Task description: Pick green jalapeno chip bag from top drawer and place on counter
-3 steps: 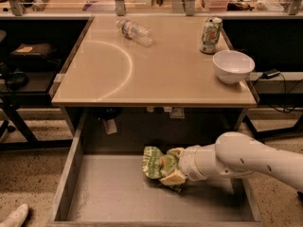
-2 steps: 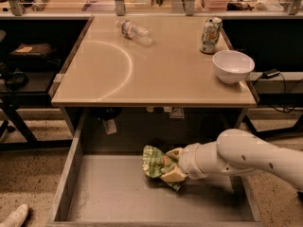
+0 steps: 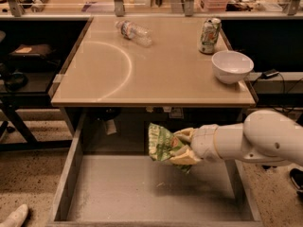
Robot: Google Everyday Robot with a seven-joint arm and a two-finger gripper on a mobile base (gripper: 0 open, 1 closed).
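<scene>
The green jalapeno chip bag (image 3: 161,143) is crumpled and held in the air above the open top drawer (image 3: 142,193), just below the counter's front edge. My gripper (image 3: 182,145) comes in from the right on a white arm and is shut on the bag's right side. The drawer's grey bottom lies bare beneath the bag. The beige counter (image 3: 142,74) with its white arc mark lies behind and above.
On the counter a clear plastic bottle (image 3: 134,31) lies at the back, a green-and-white can (image 3: 209,29) stands at the back right, and a white bowl (image 3: 232,66) sits near the right edge. A shoe tip (image 3: 14,216) shows at the lower left.
The gripper has lifted the chip bag off the drawer's bottom, up towards the counter's front edge.
</scene>
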